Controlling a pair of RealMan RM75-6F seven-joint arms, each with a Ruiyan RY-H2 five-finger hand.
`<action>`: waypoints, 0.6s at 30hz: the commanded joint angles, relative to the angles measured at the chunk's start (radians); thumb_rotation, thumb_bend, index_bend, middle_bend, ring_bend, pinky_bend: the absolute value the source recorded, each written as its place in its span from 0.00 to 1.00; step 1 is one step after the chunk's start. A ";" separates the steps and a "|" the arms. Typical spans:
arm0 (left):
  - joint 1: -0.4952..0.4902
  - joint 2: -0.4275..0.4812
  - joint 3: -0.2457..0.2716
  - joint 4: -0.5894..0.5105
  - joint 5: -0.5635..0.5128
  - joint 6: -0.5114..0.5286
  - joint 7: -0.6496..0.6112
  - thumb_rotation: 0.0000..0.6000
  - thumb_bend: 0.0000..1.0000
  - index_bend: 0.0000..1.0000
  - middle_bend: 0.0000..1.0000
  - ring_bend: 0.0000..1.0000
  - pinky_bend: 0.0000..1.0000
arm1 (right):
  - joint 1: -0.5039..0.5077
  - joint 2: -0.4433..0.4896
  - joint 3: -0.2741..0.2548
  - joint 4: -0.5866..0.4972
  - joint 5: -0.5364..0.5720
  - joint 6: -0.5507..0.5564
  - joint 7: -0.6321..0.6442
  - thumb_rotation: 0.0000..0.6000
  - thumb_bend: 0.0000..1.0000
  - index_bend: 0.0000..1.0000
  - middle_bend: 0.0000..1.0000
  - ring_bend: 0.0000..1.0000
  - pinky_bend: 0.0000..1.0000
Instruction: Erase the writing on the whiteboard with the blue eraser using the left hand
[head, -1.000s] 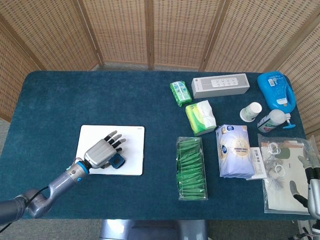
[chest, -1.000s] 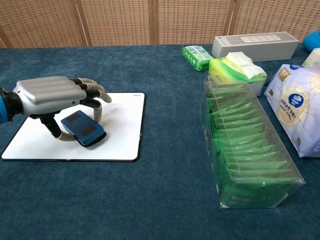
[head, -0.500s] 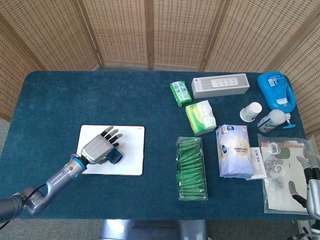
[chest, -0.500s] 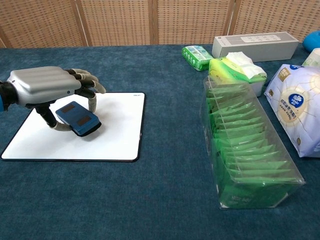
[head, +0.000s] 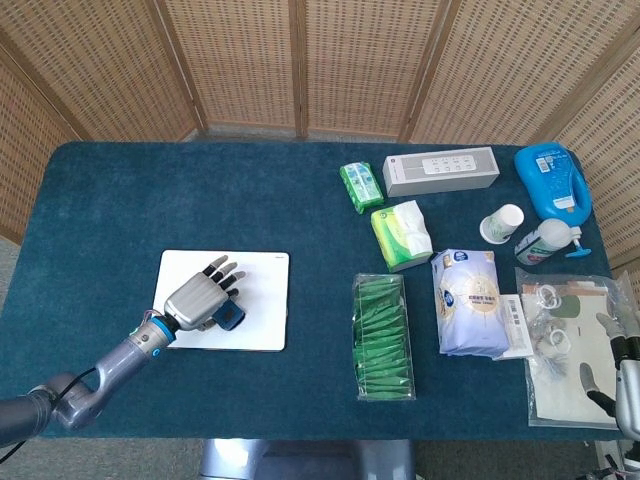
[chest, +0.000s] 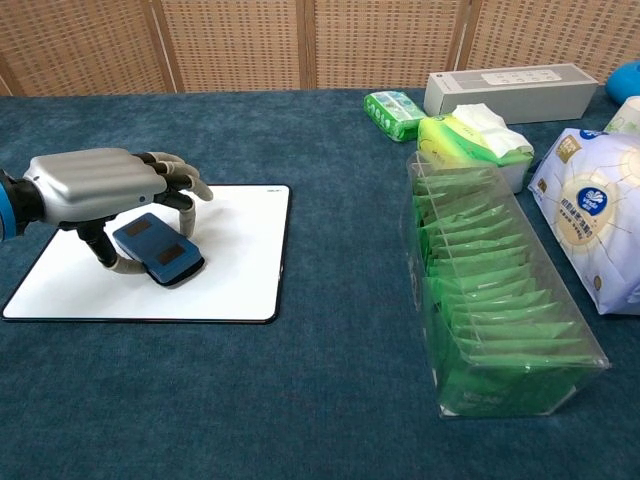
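While the blue eraser (chest: 158, 260) sits flat on the whiteboard (chest: 240, 270), a little left of the board's middle, the left hand (chest: 100, 190) arches over it with its fingers (chest: 172, 170) curled down around the block and the thumb tucked against its near-left edge, so the eraser is clamped between them. Compared with a second ago, the eraser has travelled: it slid up and to the left across the board half a second back, and has now come part of the way down and right again, ending tilted much as before. That back-and-forth reads as a wiping stroke under way, and the board surface shows plain white in both views (only a small printed mark near its far right corner), so I judge the erasing close to done, if not finished.

Further out on the blue table (head: 200, 200), well apart from the board, lie a clear box of green packets (head: 382, 337), a tissue pack (head: 401, 234) and a white bag (head: 467, 301). The right hand (head: 618, 355) rests at the far right edge over a plastic sleeve, fingers apart and holding nothing.
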 joint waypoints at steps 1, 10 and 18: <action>-0.002 0.004 0.010 -0.022 0.020 0.007 -0.004 1.00 0.31 0.69 0.16 0.00 0.00 | -0.001 -0.001 0.000 0.001 0.001 -0.001 0.001 1.00 0.35 0.17 0.11 0.00 0.06; -0.006 0.025 0.024 -0.117 0.064 0.029 -0.017 1.00 0.31 0.69 0.16 0.00 0.00 | -0.005 0.000 -0.001 0.005 -0.002 0.007 0.009 1.00 0.35 0.17 0.11 0.00 0.06; -0.002 0.061 -0.002 -0.136 0.073 0.078 -0.010 1.00 0.31 0.69 0.16 0.00 0.00 | -0.003 -0.004 -0.001 0.010 -0.002 0.002 0.012 1.00 0.35 0.17 0.11 0.00 0.06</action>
